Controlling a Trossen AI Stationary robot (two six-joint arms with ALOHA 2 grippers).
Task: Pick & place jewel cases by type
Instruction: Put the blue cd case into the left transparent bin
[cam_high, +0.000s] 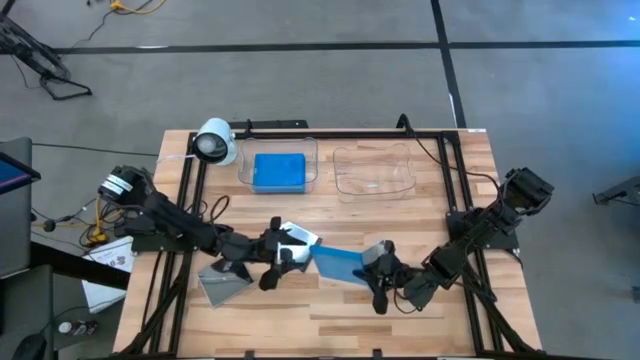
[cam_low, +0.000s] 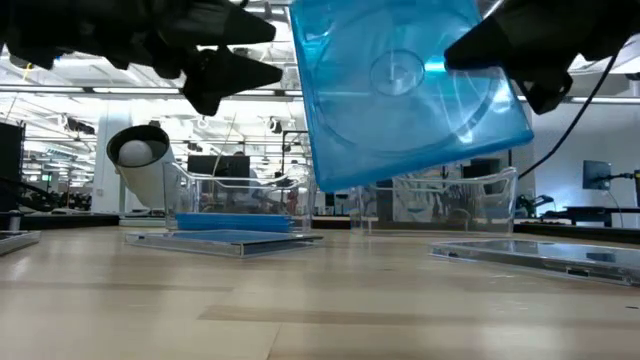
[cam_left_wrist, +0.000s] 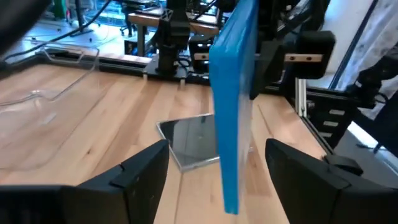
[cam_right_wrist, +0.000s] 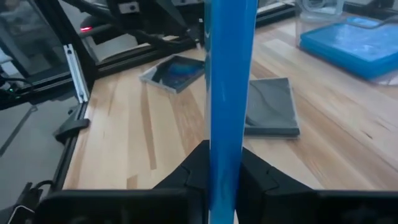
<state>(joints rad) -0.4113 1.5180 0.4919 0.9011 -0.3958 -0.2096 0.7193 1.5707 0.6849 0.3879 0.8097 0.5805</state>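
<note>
A translucent blue jewel case (cam_low: 410, 90) hangs in the air between my two grippers, lifted clear of the table and seen edge-on in both wrist views. My right gripper (cam_right_wrist: 224, 163) is shut on it. My left gripper (cam_left_wrist: 216, 149) is open; its fingers stand on either side of the case's other edge (cam_left_wrist: 233, 124) without touching it. Grey and clear jewel cases lie flat on the wood: one by the left arm (cam_high: 222, 283), one under the left gripper (cam_high: 297, 237), one seen beyond the blue case (cam_left_wrist: 193, 142). My right gripper pinches the blue jewel case between its two fingers (cam_right_wrist: 255, 177) at the edge toward the table's right (cam_right_wrist: 224, 143), coming at it about level from the right. The case is clear of the table, standing steeply on edge with its broad face toward the near side (cam_low: 400, 110).
At the far side stand two clear rounded trays: the left tray (cam_high: 305, 160) holds blue cases (cam_high: 279, 171), the right tray (cam_high: 375, 172) shows nothing inside. A white cylindrical camera (cam_high: 213, 143) sits left of them. Black rails run along the table's sides (cam_high: 190, 200).
</note>
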